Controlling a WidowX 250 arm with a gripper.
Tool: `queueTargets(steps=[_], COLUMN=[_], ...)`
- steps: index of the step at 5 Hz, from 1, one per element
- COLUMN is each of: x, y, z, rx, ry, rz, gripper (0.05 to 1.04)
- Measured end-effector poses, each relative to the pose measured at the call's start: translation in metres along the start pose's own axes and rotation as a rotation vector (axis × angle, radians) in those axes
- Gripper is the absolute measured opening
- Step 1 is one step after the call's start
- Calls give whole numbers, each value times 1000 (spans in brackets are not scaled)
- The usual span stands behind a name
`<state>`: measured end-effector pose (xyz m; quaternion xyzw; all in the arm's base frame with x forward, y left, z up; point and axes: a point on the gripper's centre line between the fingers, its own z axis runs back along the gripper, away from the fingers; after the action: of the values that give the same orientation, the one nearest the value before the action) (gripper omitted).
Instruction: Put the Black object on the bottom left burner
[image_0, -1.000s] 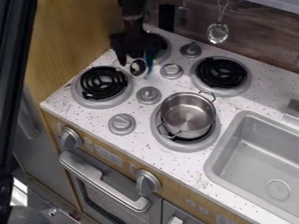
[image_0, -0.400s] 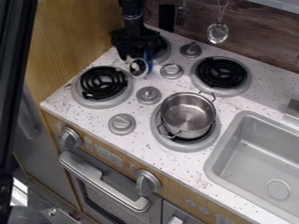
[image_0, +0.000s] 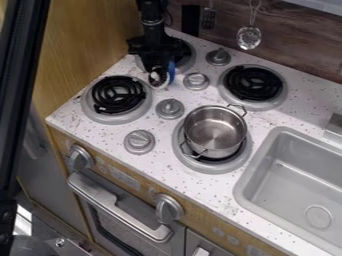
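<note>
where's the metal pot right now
In the camera view, the pot sits right of center on the front burner, between the sink and the knobs.

no readable text, labels, numbers or signs, any small markings perhaps too blurred to tell

And here, up and to the left of the pot, the black gripper covers much of the back-left burner and part of a small round object (too small to tell what it is, folks!). The pot itself hides most of the burner beneath it. Out to the pot's right, the sink runs off the right edge. Above the pot, the hanging spoon's handle is cut by the top edge, and so is the arm, up-left.
</note>
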<state>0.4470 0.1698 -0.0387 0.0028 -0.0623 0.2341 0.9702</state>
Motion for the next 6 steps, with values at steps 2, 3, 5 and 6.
queueTargets(steps=[2, 3, 5, 6], x=[-5, -4, -5, -6], y=[2, 3, 5, 5], z=[2, 5, -11, -14], rx=[17, 22, 32, 37], ry=[43, 44, 83, 102], rz=[8, 12, 24, 30], gripper=[502, 822, 1000, 949])
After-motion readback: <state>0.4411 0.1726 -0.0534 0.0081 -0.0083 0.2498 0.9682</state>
